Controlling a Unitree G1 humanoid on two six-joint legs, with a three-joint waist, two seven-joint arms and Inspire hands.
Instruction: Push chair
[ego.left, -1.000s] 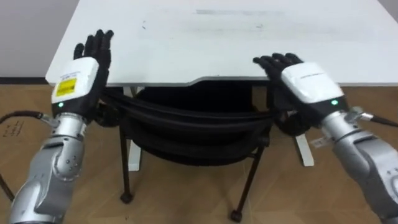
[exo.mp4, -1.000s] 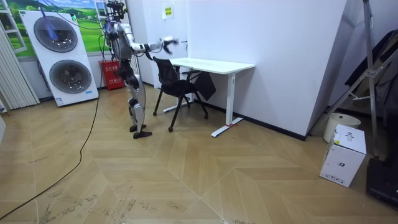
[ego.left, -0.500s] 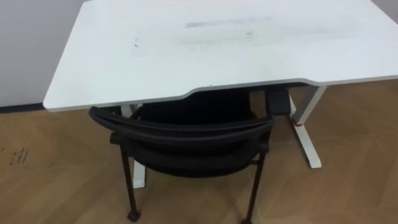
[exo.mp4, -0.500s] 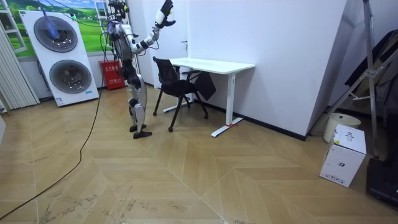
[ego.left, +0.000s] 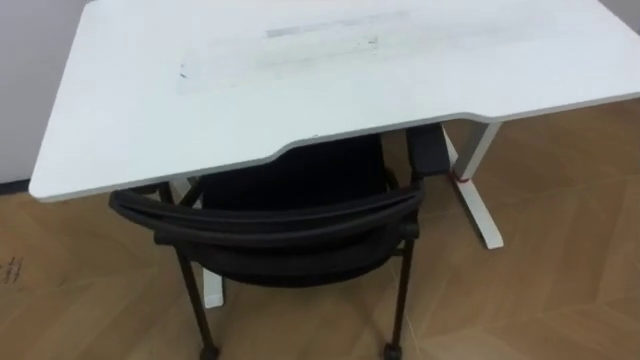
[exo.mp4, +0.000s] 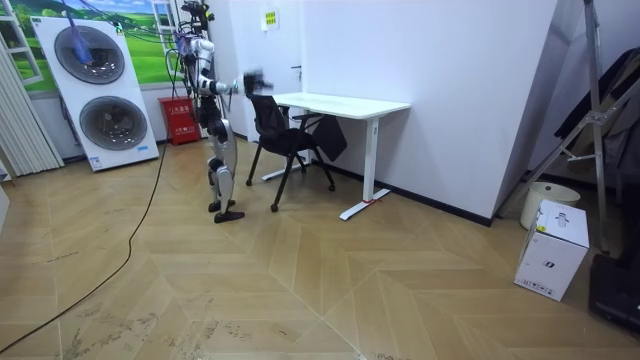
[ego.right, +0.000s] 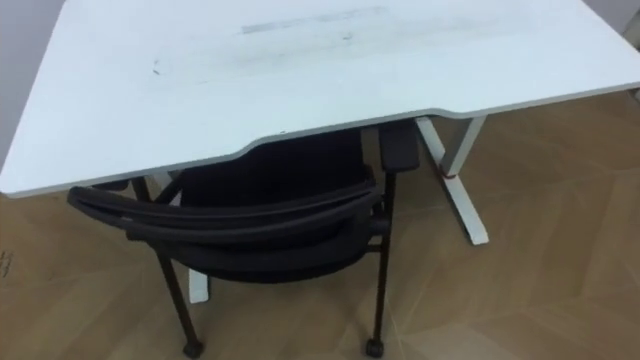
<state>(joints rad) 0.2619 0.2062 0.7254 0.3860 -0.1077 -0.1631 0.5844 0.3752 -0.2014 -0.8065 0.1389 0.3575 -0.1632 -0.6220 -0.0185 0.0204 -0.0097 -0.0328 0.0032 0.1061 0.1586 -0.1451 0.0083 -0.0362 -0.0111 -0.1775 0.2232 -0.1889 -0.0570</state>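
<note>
A black mesh chair (ego.left: 265, 215) stands with its seat tucked under the white desk (ego.left: 300, 70), its curved backrest toward me at the desk's near edge. In the room view the chair (exo.mp4: 285, 135) sits at the desk (exo.mp4: 345, 103), and I stand just behind it on the wood floor. One arm reaches forward at chest height there. Its hand (exo.mp4: 252, 82) is a blur above the backrest, apart from the chair.
The desk's white leg and foot (ego.left: 478, 190) stand to the right of the chair, with a black box (ego.left: 428, 150) under the top. Behind me stand stacked washing machines (exo.mp4: 95, 90) and a red box (exo.mp4: 178, 120). A white carton (exo.mp4: 552, 250) lies far right.
A second ago both open hands were at the backrest. They then left the eye view, an arm swung up high, and it has come down to chest height. The head camera shifted; the chair stayed put.
</note>
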